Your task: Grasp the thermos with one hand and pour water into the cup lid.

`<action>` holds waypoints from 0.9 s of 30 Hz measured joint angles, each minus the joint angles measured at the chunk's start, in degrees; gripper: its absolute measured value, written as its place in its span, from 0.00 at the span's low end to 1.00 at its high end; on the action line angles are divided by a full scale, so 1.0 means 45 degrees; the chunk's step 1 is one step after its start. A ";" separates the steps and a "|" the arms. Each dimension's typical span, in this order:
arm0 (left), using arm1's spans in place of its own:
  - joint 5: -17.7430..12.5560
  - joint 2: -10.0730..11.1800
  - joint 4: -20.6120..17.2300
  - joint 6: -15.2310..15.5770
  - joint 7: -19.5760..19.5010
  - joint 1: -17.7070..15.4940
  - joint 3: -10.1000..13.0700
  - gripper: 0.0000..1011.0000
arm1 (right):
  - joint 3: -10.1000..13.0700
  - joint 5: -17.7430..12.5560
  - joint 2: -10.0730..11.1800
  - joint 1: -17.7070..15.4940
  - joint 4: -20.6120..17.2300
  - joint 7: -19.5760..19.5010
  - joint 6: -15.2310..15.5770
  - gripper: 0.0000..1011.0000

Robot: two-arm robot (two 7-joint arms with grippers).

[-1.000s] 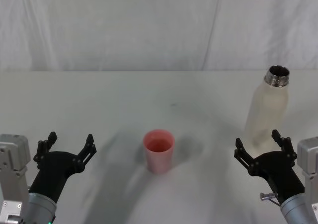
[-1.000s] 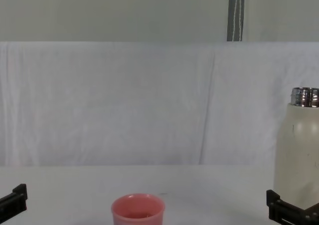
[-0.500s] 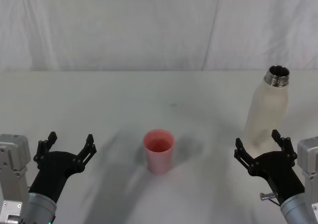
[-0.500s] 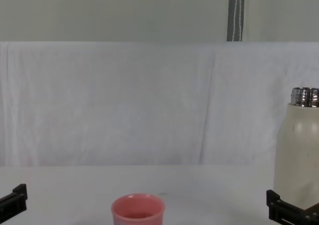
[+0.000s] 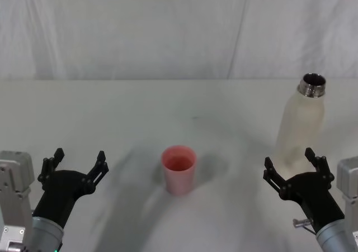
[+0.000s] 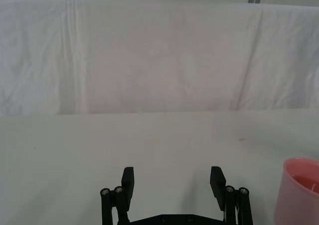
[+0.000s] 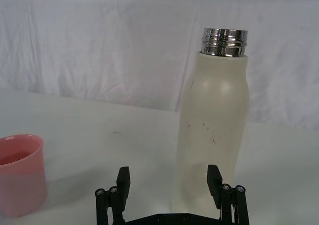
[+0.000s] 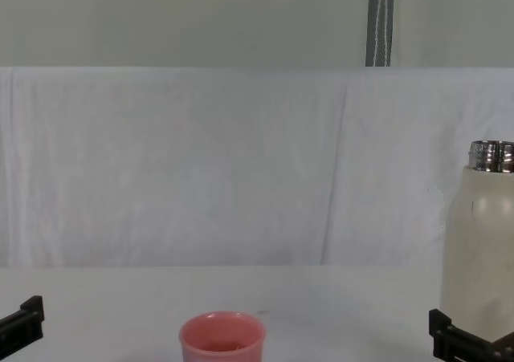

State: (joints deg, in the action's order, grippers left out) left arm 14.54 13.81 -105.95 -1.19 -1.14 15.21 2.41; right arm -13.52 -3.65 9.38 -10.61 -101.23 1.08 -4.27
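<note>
The cream-white thermos (image 5: pixel 301 124) stands upright and uncapped at the table's right side, its steel neck showing; I also see the thermos (image 7: pixel 214 125) (image 8: pixel 482 250) from the right wrist and the chest. My right gripper (image 5: pixel 291 165) is open just in front of the bottle's base, with nothing between its fingers (image 7: pixel 123 177). The pink cup lid (image 5: pixel 179 169) sits upright mid-table, left of the thermos, and the cup lid (image 8: pixel 222 339) (image 7: pixel 20 172) (image 6: pixel 301 190) holds a little liquid. My left gripper (image 5: pixel 78 161) stands open and empty near the front left.
A white cloth hangs as a backdrop behind the table. A grey vertical post (image 8: pixel 379 21) rises behind the backdrop. Bare table lies between the cup lid and each gripper.
My right gripper has shifted very slightly back toward the front edge. The left gripper, thermos and cup lid have not moved.
</note>
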 joint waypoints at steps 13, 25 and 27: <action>0.0000 0.0000 0.0000 0.0000 0.0001 0.0000 0.0000 0.99 | 0.0624 -0.0663 -0.0178 -0.0115 -0.0042 0.1063 0.0505 0.99; 0.0000 0.0000 0.0000 0.0000 0.0001 0.0000 0.0000 0.99 | 0.0910 -0.0651 -0.0096 0.0081 0.0094 0.1498 0.0773 0.99; 0.0000 0.0000 0.0000 -0.0001 0.0001 0.0000 0.0000 0.99 | 0.0959 -0.0604 -0.0042 0.0165 0.0138 0.1537 0.0797 0.99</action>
State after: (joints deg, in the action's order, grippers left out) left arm 14.54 13.81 -105.95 -1.19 -1.14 15.21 2.41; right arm -9.21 -6.37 9.19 -9.86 -100.60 8.00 -0.68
